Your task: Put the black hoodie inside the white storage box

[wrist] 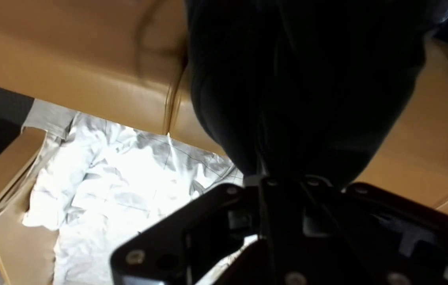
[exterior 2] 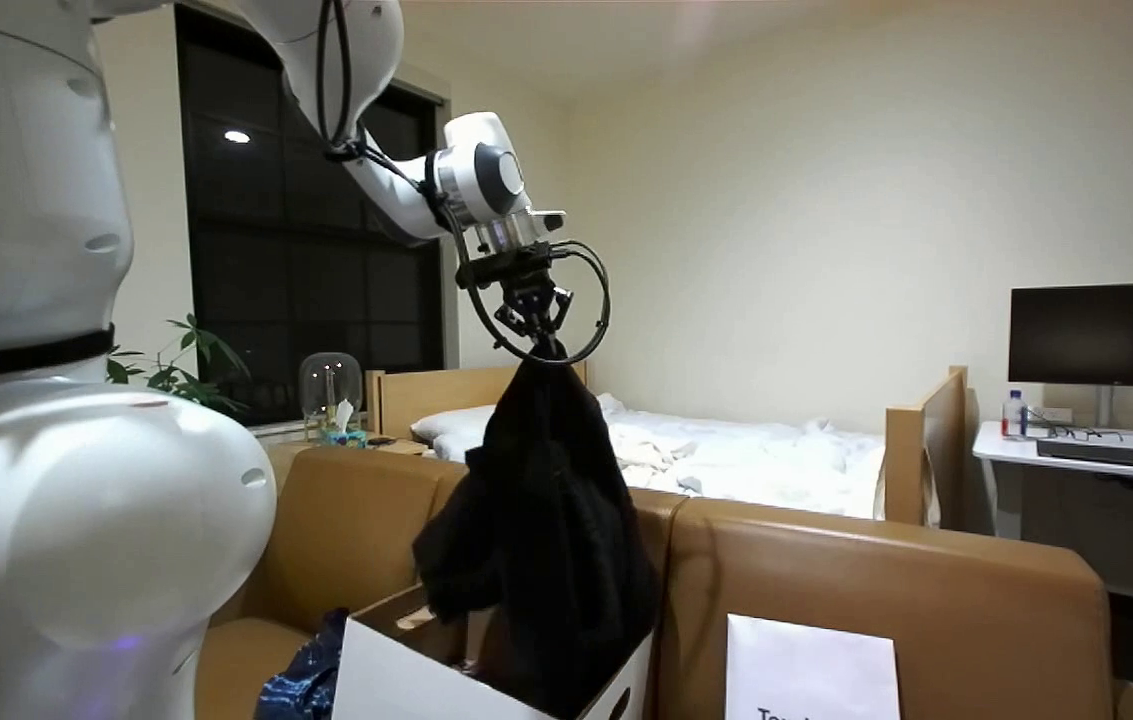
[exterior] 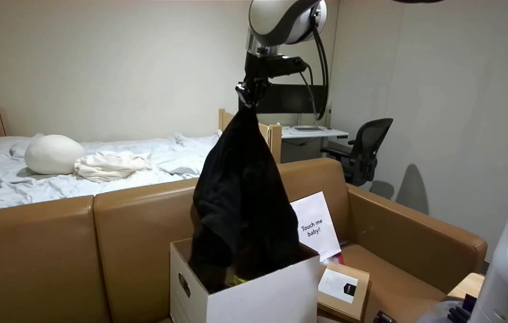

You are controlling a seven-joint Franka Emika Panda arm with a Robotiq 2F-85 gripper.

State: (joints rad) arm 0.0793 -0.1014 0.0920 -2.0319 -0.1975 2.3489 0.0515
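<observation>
The white robot arm (exterior 2: 56,560), nearest in an exterior view, is cut off at left. The hand (exterior: 249,103) is clamped on the hanging black hoodie (exterior: 245,193), its lower end hidden inside the white storage box (exterior: 262,300), itself cut off below.

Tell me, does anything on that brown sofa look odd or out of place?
Yes: the white paper sign standing tilted on the brown leather-look sofa, beside the white cardboard storage box. It reads "Touch me baby!", a cheeky message that seems odd there.
</observation>
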